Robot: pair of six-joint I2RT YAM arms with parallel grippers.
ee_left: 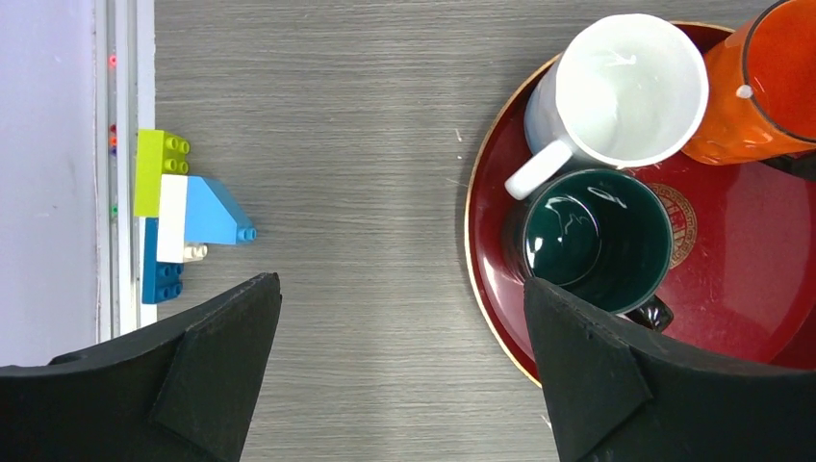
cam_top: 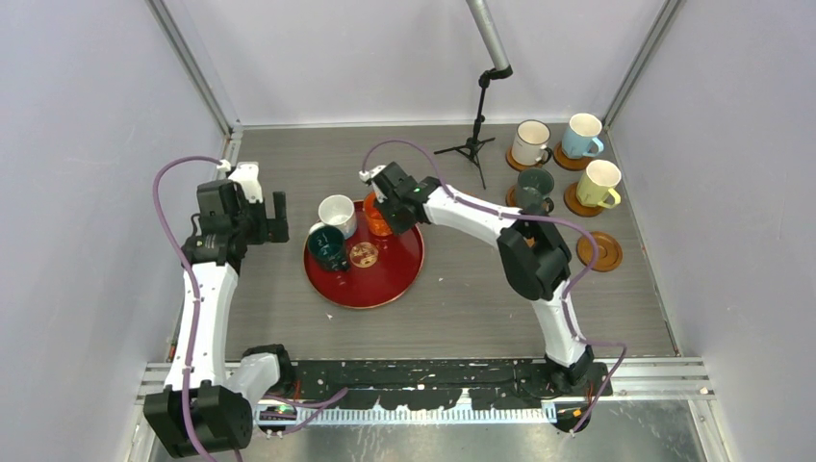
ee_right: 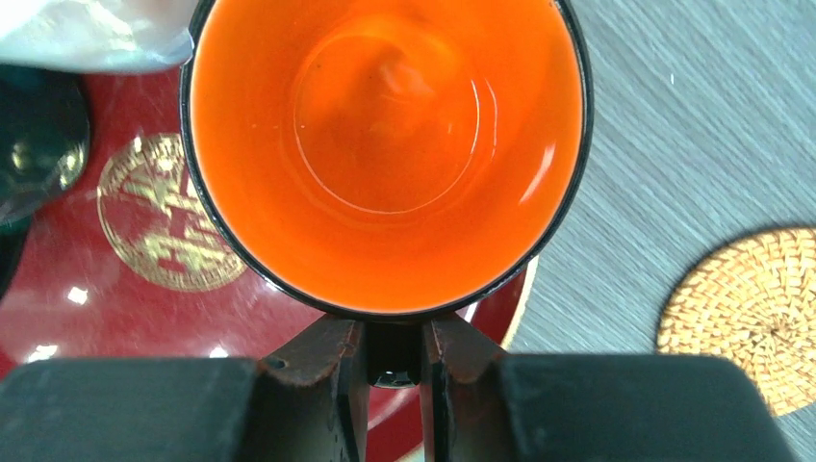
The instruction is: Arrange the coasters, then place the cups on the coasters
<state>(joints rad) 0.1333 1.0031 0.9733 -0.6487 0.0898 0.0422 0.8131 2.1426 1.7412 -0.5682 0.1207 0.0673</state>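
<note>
Grey wood-grain table. Four mugs (cam_top: 597, 183) sit on coasters (cam_top: 574, 203) far right; one wooden coaster (cam_top: 599, 251) bare. White mug (cam_top: 338, 210) and teal mug (cam_top: 327, 243) wait on red tray (cam_top: 366, 298). Right gripper (ee_right: 393, 351) clenched on orange mug (ee_right: 385, 144) handle at the tray's far edge; left gripper (ee_left: 399, 289) agape.

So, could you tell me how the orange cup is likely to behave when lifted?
Probably rigid and breakable: the orange cup looks glazed. Pinched at one side by the right gripper, it may tilt or slip.

An orange mug (ee_right: 385, 144) is seen from above, clamped at its near side by the right gripper (ee_right: 393, 371), over a red tray (ee_right: 96, 308). A woven coaster (ee_right: 760, 318) is seen apart on the grey table (ee_right: 693, 115).
</note>
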